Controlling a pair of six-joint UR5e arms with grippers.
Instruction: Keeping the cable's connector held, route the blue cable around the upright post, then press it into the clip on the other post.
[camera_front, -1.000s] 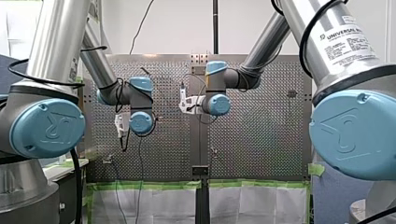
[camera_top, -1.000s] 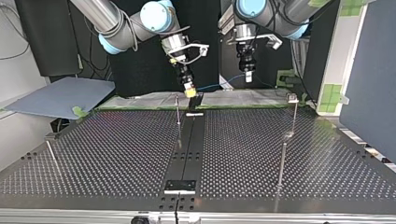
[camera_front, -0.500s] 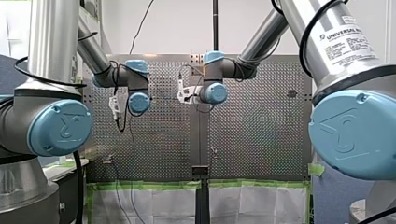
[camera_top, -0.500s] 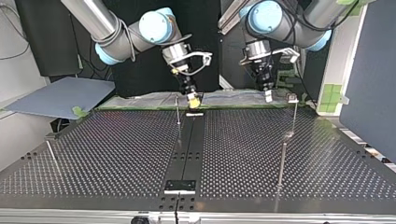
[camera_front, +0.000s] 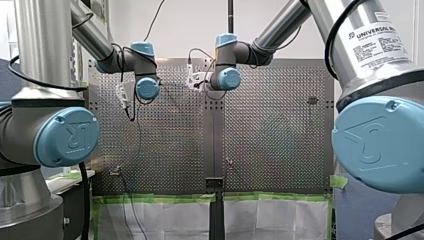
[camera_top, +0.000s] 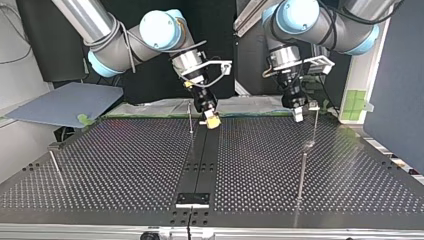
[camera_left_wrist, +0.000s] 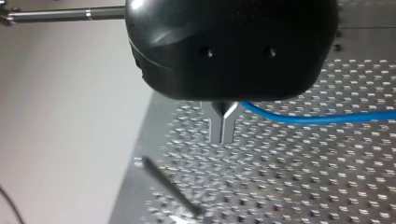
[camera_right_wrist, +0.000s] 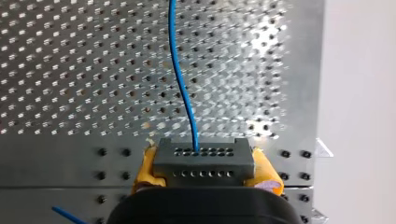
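Observation:
In the right wrist view my right gripper (camera_right_wrist: 204, 169) is shut on a grey connector block (camera_right_wrist: 201, 156) between yellow pads (camera_right_wrist: 145, 169). The blue cable (camera_right_wrist: 181, 79) runs out of the block, away over the perforated plate. In the top view that gripper (camera_top: 212, 120) hangs just beside the thin upright post (camera_top: 190, 118) at the middle. My left gripper (camera_top: 298, 114) hangs close to the top of the post with the clip (camera_top: 314, 107). In the left wrist view its metal fingers (camera_left_wrist: 223, 127) are shut, with the blue cable (camera_left_wrist: 322, 119) leaving sideways from between them.
A second post (camera_top: 302, 170) stands nearer the top view's camera on the right, and another post (camera_top: 55, 167) leans at the far left. A dark centre strip (camera_top: 200, 165) with a bracket (camera_top: 192, 199) runs down the table. A blue-grey board (camera_top: 65, 102) lies beyond the table's left corner.
Both arms have reached further out over the table and higher. My left gripper has swung to the top view's right, up to the clip post. My right gripper has come up beside the middle post.

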